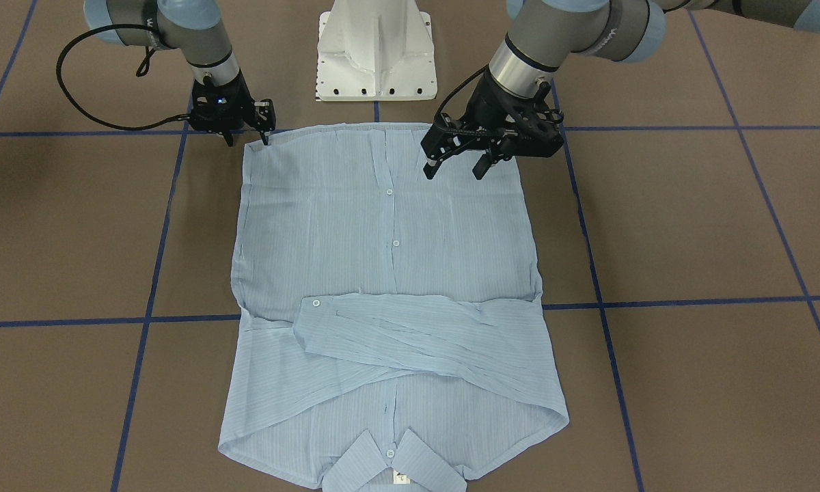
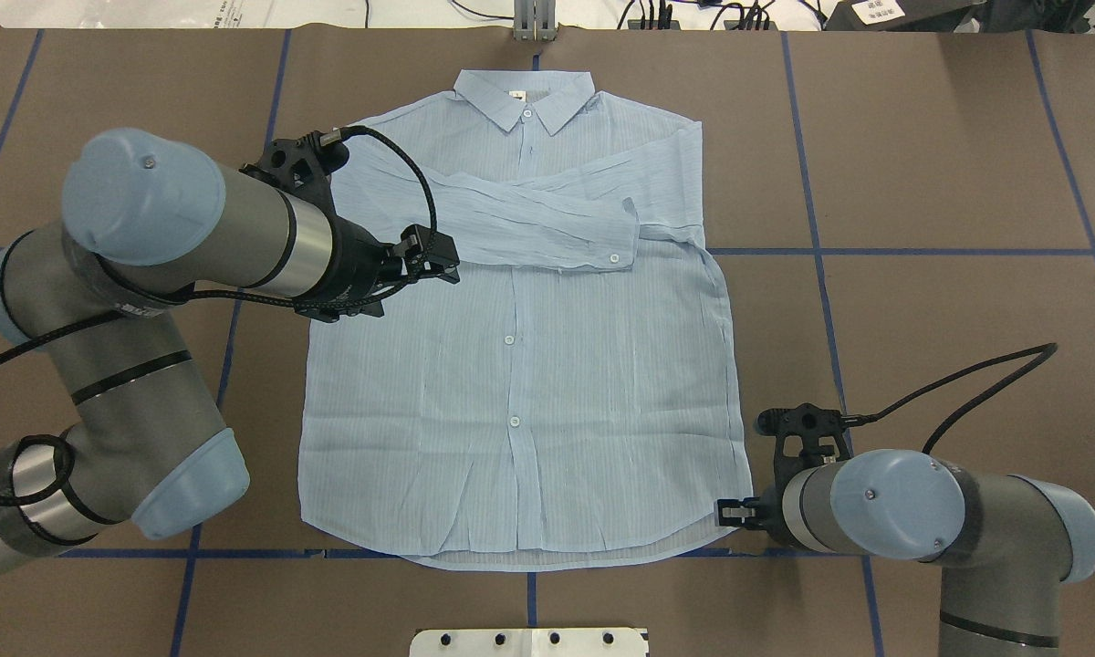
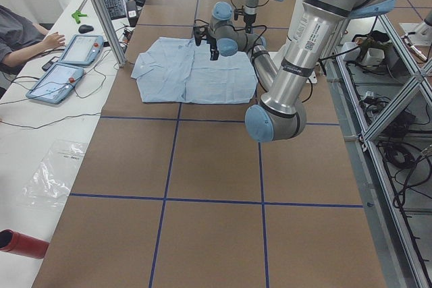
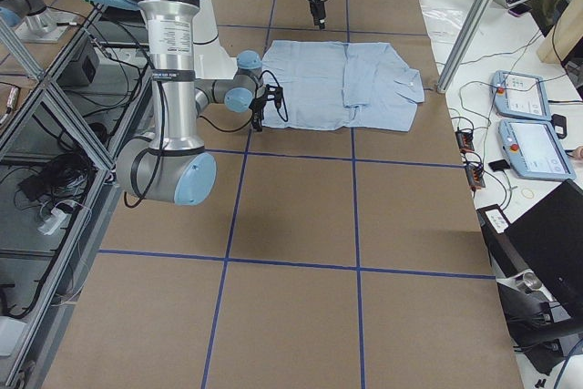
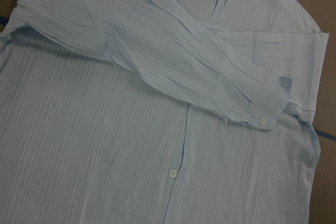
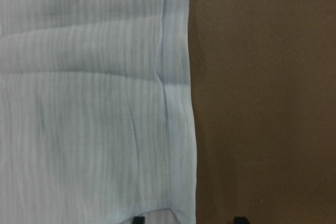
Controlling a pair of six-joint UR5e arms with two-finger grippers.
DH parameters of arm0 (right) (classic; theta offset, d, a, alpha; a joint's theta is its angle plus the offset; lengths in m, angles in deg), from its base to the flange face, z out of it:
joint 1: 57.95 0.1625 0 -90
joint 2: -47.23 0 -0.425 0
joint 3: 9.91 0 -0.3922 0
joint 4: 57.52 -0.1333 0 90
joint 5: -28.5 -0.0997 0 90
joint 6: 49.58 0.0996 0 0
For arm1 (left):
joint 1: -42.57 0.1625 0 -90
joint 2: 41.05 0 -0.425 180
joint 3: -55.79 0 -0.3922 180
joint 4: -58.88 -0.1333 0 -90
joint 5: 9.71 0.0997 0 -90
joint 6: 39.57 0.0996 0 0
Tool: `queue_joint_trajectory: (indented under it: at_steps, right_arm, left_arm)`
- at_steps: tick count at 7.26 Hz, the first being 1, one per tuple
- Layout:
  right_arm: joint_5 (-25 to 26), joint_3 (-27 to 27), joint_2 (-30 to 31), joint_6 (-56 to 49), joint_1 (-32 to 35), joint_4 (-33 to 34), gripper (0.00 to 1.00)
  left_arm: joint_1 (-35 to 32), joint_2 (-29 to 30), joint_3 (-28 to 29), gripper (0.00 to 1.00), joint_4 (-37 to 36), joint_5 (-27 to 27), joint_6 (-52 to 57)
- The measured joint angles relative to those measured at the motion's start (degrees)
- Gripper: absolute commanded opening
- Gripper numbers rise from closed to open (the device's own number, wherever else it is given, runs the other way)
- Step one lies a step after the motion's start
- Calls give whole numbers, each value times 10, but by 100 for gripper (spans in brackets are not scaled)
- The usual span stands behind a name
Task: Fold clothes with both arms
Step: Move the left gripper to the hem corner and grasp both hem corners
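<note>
The shirt [image 2: 529, 392] is laid flat and face up on the desk [image 2: 922, 182], buttoned, with its collar [image 2: 525, 96] farthest from the robot and its hem nearest the base. The sleeves are folded across the chest, and the upper sleeve [image 2: 511, 219] ends in a buttoned cuff [image 2: 616, 245]. The right tool [image 1: 248, 137] is lowered to the hem corner [image 6: 178, 205] on the robot's right. Its jaws are parted and nothing is gripped; in the right wrist view the corner's edge is seen lying between the two fingertips. The left tool [image 1: 454, 169] is held above the shirt's left half, likewise spread wide and empty, and from the broad sweep of cloth in its wrist view it is judged to be raised clear of the fabric. The cloth is thin and creased, so it is expected to be very light and limp (no stiffness to carry a fold by itself) and to sag between whatever points are held. Some sliding over the smooth brown surface is also to be expected. A grip is best taken at the two hem corners, where the stitched edge gives a little body, with front and back layers pinched together so that neither is left behind. The corner on the robot's left is not yet attended to, and both would probably need to be lifted evenly if the sleeves are not to be dragged askew.
</note>
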Motion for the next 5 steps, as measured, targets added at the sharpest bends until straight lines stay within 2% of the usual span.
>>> queue_joint_trajectory:
  at_steps: [5]
  right_arm:
    - [-6, 14, -18, -4, 10, 10, 58]
  left_arm:
    - [0, 0, -3, 99, -1, 0, -1]
